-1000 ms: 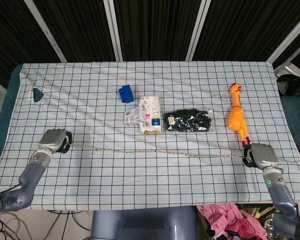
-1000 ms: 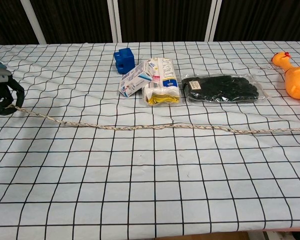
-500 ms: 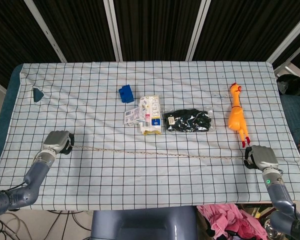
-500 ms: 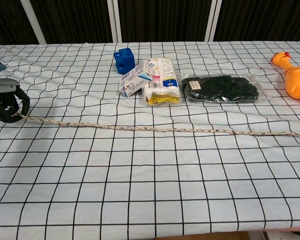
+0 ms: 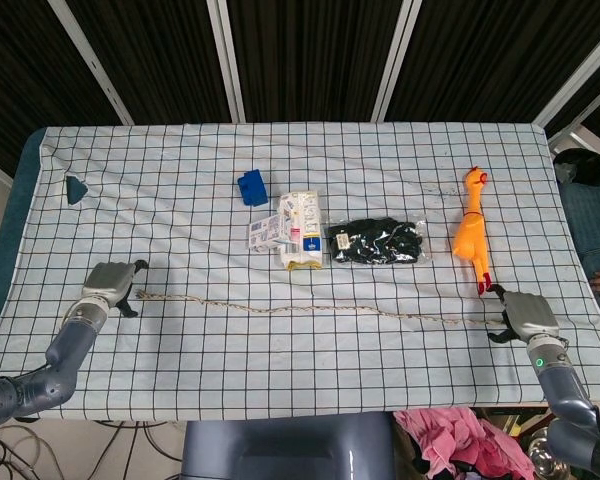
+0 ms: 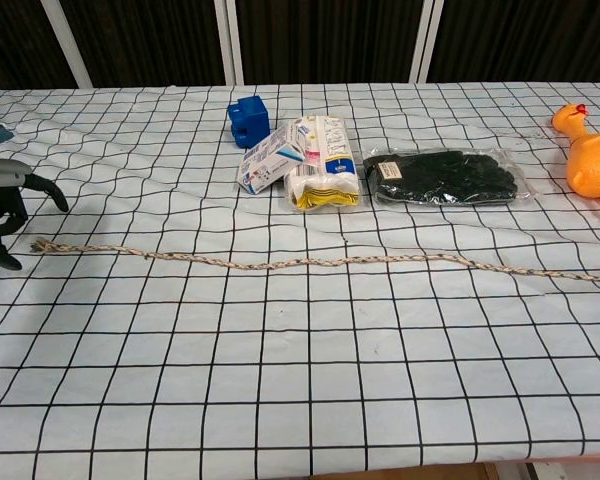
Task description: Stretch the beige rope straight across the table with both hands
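Chest view: beige rope [image 6: 310, 262] lies slightly wavy, beside the spread, empty left robot hand [image 6: 2, 215].

Both arms are clad in smooth grey shells. The left hand [image 5: 109, 284] has a pale grey back and black fingers [image 6: 2, 216]. The right hand [image 5: 524, 313] matches it; a small green light glows just behind it on the wrist.

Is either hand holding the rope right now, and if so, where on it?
No. The left hand is open beside the rope's left end, and the right hand is open off its right end.
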Controlling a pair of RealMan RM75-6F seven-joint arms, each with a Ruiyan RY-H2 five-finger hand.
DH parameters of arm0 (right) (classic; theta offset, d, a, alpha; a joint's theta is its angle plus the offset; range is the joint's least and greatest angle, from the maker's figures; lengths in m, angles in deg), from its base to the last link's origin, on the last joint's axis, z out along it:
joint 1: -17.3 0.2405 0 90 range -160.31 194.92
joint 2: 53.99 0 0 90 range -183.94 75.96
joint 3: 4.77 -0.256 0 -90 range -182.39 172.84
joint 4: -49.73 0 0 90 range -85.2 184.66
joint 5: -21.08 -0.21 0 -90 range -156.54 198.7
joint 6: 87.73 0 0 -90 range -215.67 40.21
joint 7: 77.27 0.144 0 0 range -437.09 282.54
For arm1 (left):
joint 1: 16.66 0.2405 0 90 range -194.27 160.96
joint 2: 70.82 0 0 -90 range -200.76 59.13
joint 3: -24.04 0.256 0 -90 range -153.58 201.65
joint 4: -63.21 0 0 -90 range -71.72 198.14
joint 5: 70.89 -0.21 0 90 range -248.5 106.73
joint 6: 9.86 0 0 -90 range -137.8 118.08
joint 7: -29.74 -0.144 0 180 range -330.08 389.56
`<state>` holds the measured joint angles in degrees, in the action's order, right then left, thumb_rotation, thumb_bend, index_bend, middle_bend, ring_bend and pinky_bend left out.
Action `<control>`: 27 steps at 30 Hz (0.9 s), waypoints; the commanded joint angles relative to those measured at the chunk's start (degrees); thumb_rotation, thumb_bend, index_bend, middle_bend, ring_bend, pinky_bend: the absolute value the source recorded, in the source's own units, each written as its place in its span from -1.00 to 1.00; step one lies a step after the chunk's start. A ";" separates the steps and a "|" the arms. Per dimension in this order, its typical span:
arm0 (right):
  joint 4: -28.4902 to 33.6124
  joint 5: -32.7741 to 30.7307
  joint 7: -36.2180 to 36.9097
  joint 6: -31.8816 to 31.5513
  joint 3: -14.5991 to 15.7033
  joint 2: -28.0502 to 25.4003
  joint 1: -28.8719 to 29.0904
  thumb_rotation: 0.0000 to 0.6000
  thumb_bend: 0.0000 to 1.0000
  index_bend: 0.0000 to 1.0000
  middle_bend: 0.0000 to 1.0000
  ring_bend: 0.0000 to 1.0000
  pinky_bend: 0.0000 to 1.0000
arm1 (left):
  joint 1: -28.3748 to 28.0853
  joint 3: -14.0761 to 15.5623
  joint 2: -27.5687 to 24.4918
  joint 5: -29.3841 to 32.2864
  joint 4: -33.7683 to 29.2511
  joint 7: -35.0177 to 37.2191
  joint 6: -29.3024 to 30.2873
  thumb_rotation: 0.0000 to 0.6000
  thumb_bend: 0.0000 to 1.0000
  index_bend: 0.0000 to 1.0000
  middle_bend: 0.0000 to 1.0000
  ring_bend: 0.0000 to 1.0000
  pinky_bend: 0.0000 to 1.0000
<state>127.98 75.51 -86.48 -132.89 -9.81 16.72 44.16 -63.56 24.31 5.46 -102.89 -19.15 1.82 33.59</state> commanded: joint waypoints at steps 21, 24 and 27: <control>24.82 17.01 -5.71 -31.46 -2.06 -13.48 -8.71 1.00 -0.75 -0.73 -0.77 -0.43 -0.52 | 16.69 2.33 -20.46 -31.10 -35.46 0.74 39.94 1.00 -0.89 -0.67 -0.54 -0.68 -0.56; 24.18 21.38 -6.32 -35.90 0.08 -10.95 -11.36 1.00 -0.75 -0.73 -0.77 -0.43 -0.52 | 22.67 5.22 -19.48 -37.96 -33.57 3.84 46.26 1.00 -0.90 -0.67 -0.61 -0.78 -0.67; 22.34 25.90 -5.84 -39.67 2.48 -8.46 -14.10 1.00 -0.75 -0.73 -0.77 -0.44 -0.52 | 27.72 8.07 -18.54 -42.25 -30.52 7.26 49.33 1.00 -0.90 -0.67 -0.65 -0.83 -0.76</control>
<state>151.34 98.15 -91.82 -169.72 -9.65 5.94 32.67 -41.60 28.56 -13.58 -140.09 -51.64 5.24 78.50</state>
